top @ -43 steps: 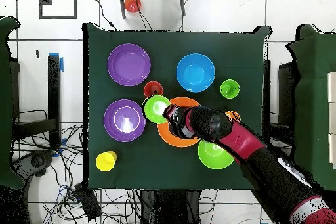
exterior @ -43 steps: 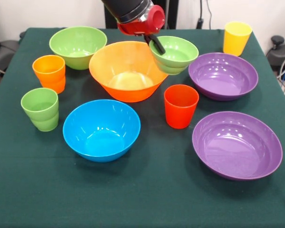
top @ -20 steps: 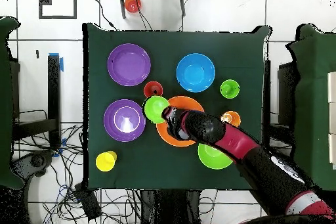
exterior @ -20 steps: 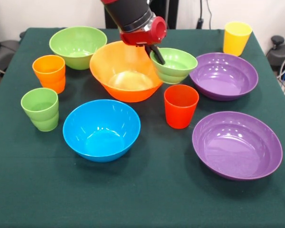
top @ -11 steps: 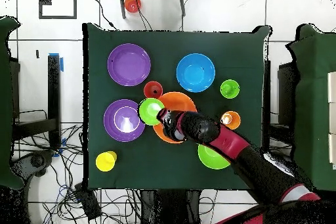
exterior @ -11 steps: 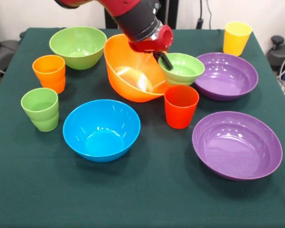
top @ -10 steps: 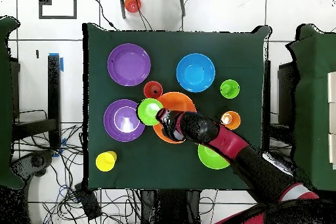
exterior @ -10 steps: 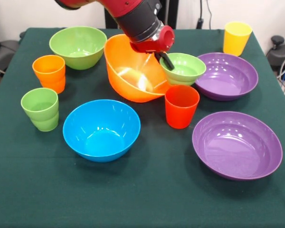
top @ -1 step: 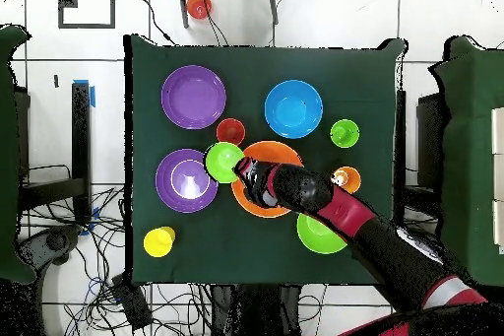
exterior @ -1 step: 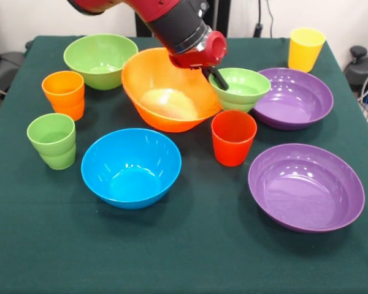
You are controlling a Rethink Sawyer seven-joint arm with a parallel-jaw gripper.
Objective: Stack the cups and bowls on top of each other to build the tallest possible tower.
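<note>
Green small bowl (exterior @ -1 step: 240, 89) pinched at its rim by gripper (exterior @ -1 step: 217, 77), orange bowl (exterior @ -1 step: 168, 92) touching, red cup (exterior @ -1 step: 233, 137) just beside

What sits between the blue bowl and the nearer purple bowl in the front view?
The red cup stands between the blue bowl and the nearer purple bowl, set slightly farther back; the front view shows this.

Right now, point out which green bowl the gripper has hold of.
The small light green bowl, between the orange bowl and the far purple bowl; the gripper pinches its rim. The bigger green bowl sits untouched.
</note>
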